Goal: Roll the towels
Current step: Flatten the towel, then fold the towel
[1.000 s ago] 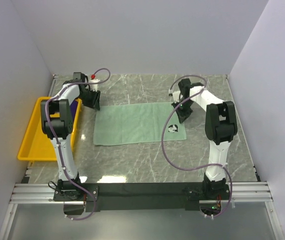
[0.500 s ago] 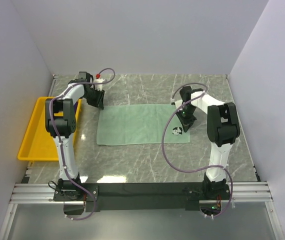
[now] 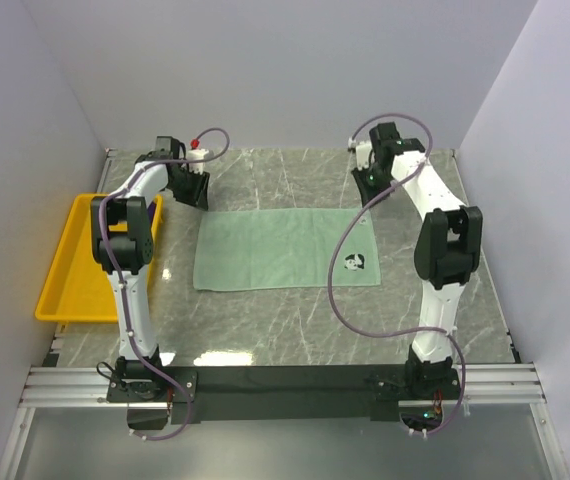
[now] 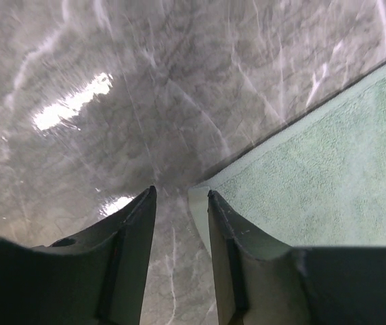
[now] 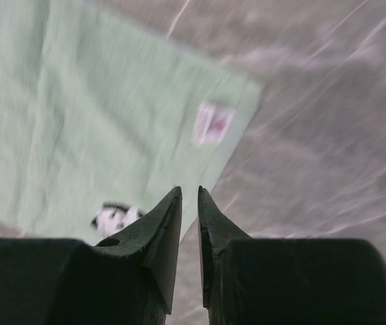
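The mint green towel (image 3: pixel 275 245) lies flat and spread out in the middle of the table (image 3: pixel 265 330). Its long side runs from left to right, and its short sides face the two arms. It is a neat rectangle with straight edges, and no part is rolled. The cloth looks soft and fuzzy, with a smoother band along the edge. Near its right front corner is a little black and white picture (image 3: pixel 356 262). The right wrist camera also shows a small white tag (image 5: pixel 212 124) with a red mark by a corner, but that view is blurry.

The left gripper (image 3: pixel 193 190) is at the far left corner of the towel. In its own camera, its two dark fingers (image 4: pixel 139 223) are a little apart, with bare table and a bit of the towel's corner showing between them. The corner of the towel (image 4: pixel 328 183) sits right at the tip of one finger. I cannot tell if it touches.

The right gripper (image 3: pixel 369 186) is past the far right corner of the towel, over the bare table. Its fingers (image 5: pixel 169 217) are almost pressed together, with just a thin gap and nothing in it. The towel (image 5: pixel 98 122) lies below and ahead of them.

The table is hard and shiny, grey like marble with white lines. A yellow plastic tray (image 3: pixel 60 295) sits at the left side, apart from the towel. Purple cables (image 3: pixel 337 305) loop along both arms.
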You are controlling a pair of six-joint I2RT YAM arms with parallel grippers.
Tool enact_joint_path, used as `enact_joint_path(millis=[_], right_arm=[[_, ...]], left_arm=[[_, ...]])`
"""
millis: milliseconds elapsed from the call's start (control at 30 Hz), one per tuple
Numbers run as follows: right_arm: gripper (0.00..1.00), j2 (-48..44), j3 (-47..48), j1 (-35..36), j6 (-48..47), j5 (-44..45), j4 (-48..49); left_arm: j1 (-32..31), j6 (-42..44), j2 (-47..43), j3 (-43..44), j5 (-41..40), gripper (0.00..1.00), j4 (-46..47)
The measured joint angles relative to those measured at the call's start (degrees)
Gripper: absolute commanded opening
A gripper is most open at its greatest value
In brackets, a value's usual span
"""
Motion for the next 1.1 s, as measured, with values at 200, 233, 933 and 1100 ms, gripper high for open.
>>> enact_joint_path(millis=[200, 233, 933, 1100], right_arm=[[0.34, 7.1, 9.4, -0.4, 1.4, 4.0, 2.2], [0.37, 8.1, 9.4, -0.4, 1.5, 4.7, 2.3], [0.38, 17.0, 12.3, -0.6, 3.9, 9.2, 4.6], [0.37, 19.2, 14.5, -0.7, 4.6, 8.9, 4.9]], left_arm=[[-0.2, 0.1, 0.0, 0.5, -0.1, 0.46, 0.0], [-0.3, 0.1, 0.0, 0.5, -0.1, 0.46, 0.0], [-0.9, 0.3, 0.0, 0.5, -0.3, 0.48, -0.9], [-1.0, 0.3, 0.0, 0.0, -0.3, 0.51, -0.9]])
